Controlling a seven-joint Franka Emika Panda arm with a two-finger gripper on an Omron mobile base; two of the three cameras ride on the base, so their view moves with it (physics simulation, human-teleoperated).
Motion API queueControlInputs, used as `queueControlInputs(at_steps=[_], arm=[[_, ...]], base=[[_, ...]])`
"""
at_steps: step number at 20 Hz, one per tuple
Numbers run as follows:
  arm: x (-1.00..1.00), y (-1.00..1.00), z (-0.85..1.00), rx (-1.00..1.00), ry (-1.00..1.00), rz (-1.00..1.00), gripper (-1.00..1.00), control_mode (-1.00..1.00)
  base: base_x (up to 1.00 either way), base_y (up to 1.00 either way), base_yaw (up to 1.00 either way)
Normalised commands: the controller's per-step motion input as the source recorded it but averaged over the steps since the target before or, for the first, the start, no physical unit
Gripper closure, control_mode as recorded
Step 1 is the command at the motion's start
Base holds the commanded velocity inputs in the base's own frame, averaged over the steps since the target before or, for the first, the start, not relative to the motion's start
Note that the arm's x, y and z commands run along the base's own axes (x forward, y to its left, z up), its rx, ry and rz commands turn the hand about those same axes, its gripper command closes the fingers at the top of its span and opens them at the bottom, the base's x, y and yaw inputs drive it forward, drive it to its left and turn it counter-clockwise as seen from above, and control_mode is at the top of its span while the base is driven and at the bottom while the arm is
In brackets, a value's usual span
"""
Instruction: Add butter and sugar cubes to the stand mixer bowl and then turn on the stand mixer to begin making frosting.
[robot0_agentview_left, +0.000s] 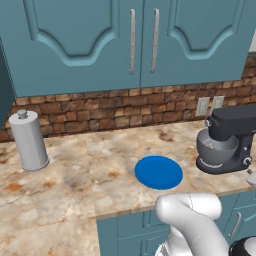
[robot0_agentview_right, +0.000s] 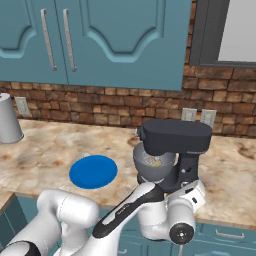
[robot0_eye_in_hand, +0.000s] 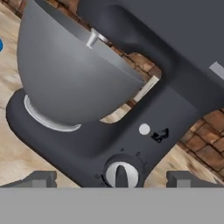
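- Hovering right in front of the mixer's column, the robot's two-finger hand (robot0_eye_in_hand: 112, 178) has its dark fingertips (robot0_eye_in_hand: 41, 178) set wide apart with nothing between them; they rise at about 7 and 5 o'clock in the hand view.
- Between those tips, at 6 o'clock, sits the small white-ringed round knob (robot0_eye_in_hand: 121, 174), close ahead and not yet touched.
- That knob belongs to the dark charcoal-black stand mixer (robot0_agentview_right: 176, 145), one in number, with its flat base, upright column and boxy head.
- One deep rounded grey metal bowl (robot0_eye_in_hand: 70, 83) stands on the mixer's base under the head, toward 10 o'clock from the knob; in the right base view some pale bits (robot0_agentview_right: 156, 161) show inside it, too small to tell what they are.
- By my reading, the switch-on step is in hand: filling looks done, though the butter stick cannot be made out.
- Next, the hand would need to ease forward, centre on the knob, close on it and twist.
- Further out on the mottled tan stone table (robot0_agentview_left: 75, 175): one flat round blue plate (robot0_agentview_left: 158, 172), bare, at 9 o'clock of the mixer.
- One tall grey cylindrical canister (robot0_agentview_left: 29, 140) stands well apart, further toward 9 o'clock.
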Motion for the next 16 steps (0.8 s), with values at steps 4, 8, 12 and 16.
queueControlInputs(at_steps=[4, 8, 12, 16], arm=[[0.25, -0.02, -0.15, 0.00, 0.00, 0.00, -1.00, -1.00], [0.18, -0.06, -0.10, 0.00, 0.00, 0.00, -1.00, -1.00], [0.11, -0.12, -0.12, 0.00, 0.00, 0.00, -1.00, -1.00], [0.13, -0.07, -0.12, 0.00, 0.00, 0.00, -1.00, -1.00]], base=[[0.00, 0.00, 0.00], [0.00, 0.00, 0.00], [0.00, 0.00, 0.00], [0.00, 0.00, 0.00]])
